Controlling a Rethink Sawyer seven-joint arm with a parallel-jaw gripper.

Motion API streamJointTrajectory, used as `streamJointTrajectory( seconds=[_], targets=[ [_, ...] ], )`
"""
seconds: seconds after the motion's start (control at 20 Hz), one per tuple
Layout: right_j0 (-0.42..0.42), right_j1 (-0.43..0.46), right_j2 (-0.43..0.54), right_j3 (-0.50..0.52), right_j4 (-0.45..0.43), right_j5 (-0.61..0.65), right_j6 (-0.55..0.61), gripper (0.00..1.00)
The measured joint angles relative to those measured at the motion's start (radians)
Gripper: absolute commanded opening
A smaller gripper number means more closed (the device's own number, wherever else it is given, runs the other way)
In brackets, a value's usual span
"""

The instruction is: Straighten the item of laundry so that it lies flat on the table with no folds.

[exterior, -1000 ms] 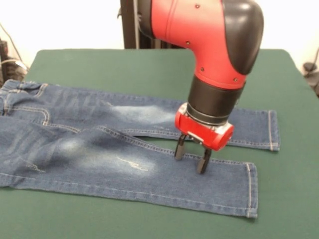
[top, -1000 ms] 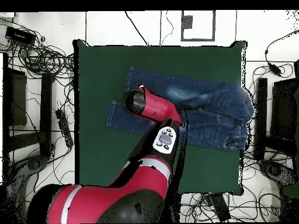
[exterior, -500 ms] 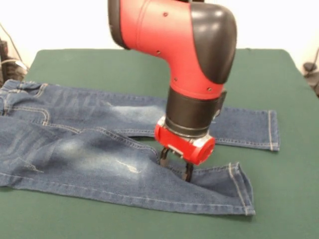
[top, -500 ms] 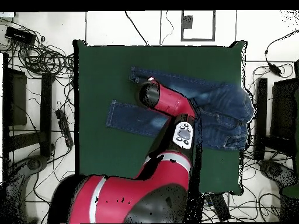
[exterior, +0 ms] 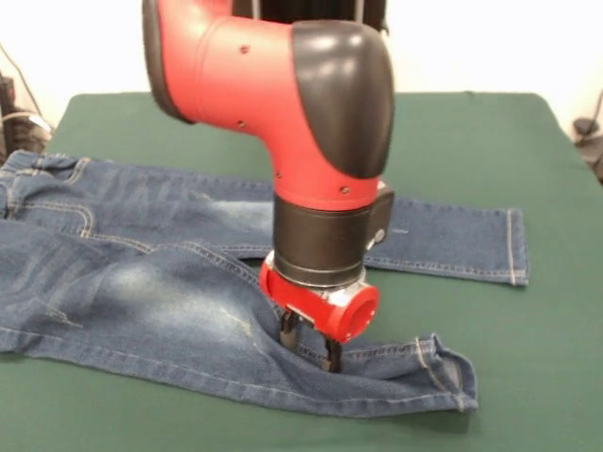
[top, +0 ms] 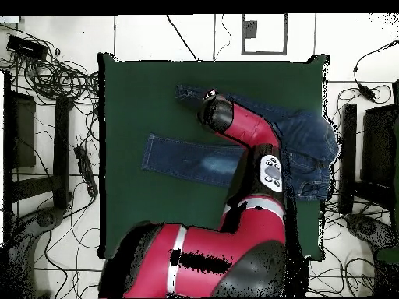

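gripper (exterior: 308, 345) down on the near leg of the jeans (exterior: 141, 282), fingers (exterior: 330, 356) spread wide and pressing into the denim, so not clamped on the fabric. Cloth ridges up around the tips; the cuff (exterior: 443, 369) past them is crumpled and lifted at its end

front view only: the open fingers themselves, the wrinkles, the far leg (exterior: 452, 243) lying flat and straight with its hem out to the right, waistband end running off the left edge. Faded patch on the thigh of the near leg

overhead view: gripper hidden under the arm (top: 241, 132), which crosses the jeans (top: 187, 160). What it adds is layout: one leg lies flat toward the table's left half, the waist end sits bunched near the right edge of the table (top: 125, 202). Jeans occupy the upper and middle part, below them the arm and bare green cloth

table is dark green, matte, wider than the garment. Round it a pale floor with loose cables (top: 54, 78), dark equipment (top: 19, 132) to the left and more dark gear (top: 382, 148) to the right
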Motion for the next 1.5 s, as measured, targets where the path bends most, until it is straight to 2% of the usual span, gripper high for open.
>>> streamJointTrajectory(
  seconds=[0.4, 0.7, 0.95, 1.5],
  targets=[
    [-0.105, -0.026, 0.127, 0.007, 0.001, 0.186, 0.000, 1.00],
    [-0.124, -0.043, 0.179, 0.051, -0.001, 0.338, 0.000, 1.00],
    [-0.124, -0.034, 0.207, 0.068, -0.004, 0.403, 0.000, 1.00],
    [-0.120, -0.035, 0.209, 0.060, -0.020, 0.410, 0.000, 1.00]
  ],
)
